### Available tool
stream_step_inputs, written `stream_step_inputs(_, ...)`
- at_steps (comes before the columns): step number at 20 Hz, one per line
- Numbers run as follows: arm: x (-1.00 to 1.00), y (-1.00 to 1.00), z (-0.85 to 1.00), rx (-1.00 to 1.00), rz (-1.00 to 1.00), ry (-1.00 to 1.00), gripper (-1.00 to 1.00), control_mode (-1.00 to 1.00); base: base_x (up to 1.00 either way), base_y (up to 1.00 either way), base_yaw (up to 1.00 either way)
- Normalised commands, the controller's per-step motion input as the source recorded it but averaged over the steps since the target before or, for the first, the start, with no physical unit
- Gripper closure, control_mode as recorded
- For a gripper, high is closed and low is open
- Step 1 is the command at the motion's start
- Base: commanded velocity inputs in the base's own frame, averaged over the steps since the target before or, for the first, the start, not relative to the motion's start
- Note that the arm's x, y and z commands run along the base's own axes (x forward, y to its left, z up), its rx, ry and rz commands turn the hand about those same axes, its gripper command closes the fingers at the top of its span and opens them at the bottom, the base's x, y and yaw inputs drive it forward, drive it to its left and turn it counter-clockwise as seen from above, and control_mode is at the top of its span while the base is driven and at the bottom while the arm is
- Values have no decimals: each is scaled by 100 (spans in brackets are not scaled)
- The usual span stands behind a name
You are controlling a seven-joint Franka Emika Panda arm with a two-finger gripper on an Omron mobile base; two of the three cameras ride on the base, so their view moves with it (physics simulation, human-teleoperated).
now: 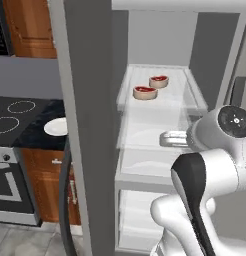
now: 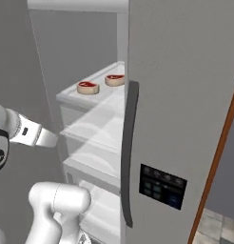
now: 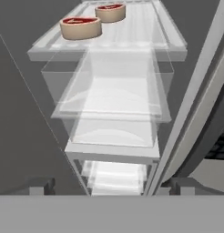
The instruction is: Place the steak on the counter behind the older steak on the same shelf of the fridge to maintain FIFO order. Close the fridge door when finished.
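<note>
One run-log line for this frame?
steaks: two on shelf, front, rear | gripper: empty, outside fridge | fridge door: open | plate: bare

The tall grey metallic fridge (image 1: 80, 125) stands open, its white interior reachable from the front. Two small red steaks with tan rims (image 1: 145, 92) (image 1: 158, 81) sit one behind the other on the flat white translucent shelf (image 1: 182, 97), leaving its right side bare. The grey door with a long dark handle (image 2: 185, 119) bounds the opening's right side.
</note>
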Motion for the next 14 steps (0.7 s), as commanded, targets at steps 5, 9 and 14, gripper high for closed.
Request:
stream_step_inputs(5, 0, 0, 0, 0, 0, 0, -100, 100, -83, -21, 58)
stream_step_inputs(9, 0, 0, 0, 0, 0, 0, -100, 100, -91, -40, 64)
stream_step_inputs(14, 0, 0, 0, 0, 0, 0, -100, 100, -68, -1, 67)
